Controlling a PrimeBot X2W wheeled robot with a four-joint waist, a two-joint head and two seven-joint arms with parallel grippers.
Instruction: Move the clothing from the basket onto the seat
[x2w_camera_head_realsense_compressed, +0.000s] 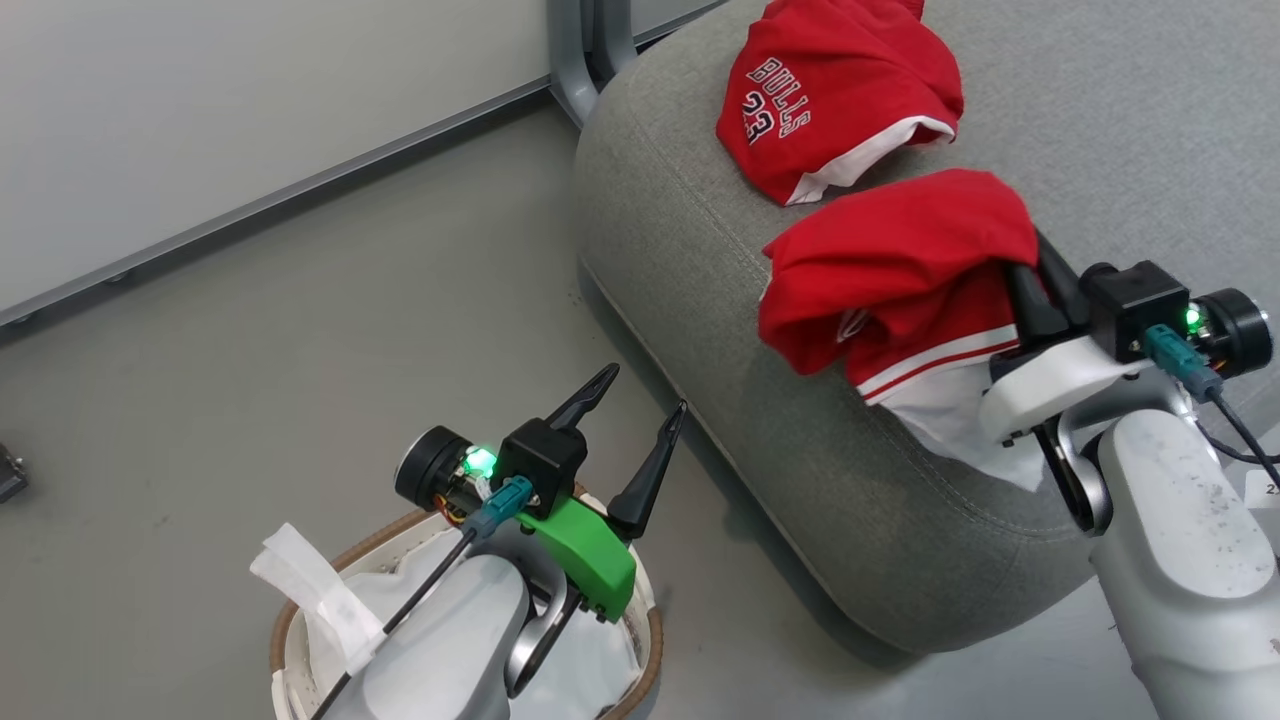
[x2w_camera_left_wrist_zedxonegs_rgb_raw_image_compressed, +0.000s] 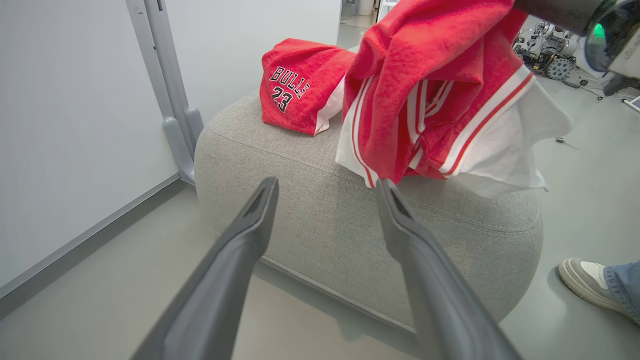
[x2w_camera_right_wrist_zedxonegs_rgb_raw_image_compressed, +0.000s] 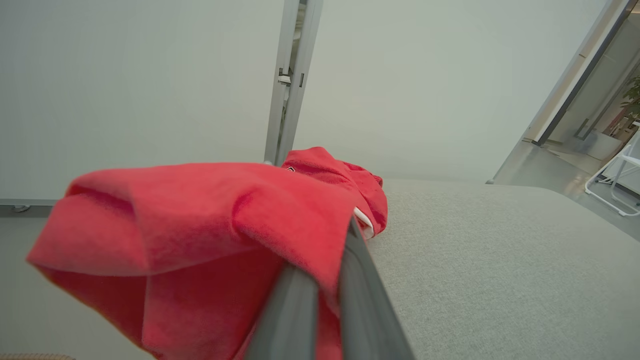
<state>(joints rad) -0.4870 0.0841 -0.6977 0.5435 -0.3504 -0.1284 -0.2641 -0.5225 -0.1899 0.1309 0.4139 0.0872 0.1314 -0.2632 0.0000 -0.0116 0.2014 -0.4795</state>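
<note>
Striped garment (x2w_camera_head_realsense_compressed: 900, 270) crumpled, red w/ wht panel drooping.

"BULLS" is printed in dark capitals outlined in white, with the number "23" beneath it, on the red jersey (x2w_camera_head_realsense_compressed: 835, 95) lying on the grey seat (x2w_camera_head_realsense_compressed: 700, 250). In the head view the print is seen tilted. In the left wrist view it is read upright, slightly slanted. A small white label (x2w_camera_head_realsense_compressed: 1268, 490) at the head view's right edge is cut off and cannot be read.

Left end effector (x2w_camera_head_realsense_compressed: 647, 387) spread wide; right end effector (x2w_camera_head_realsense_compressed: 1040, 285) pinched shut.
</note>
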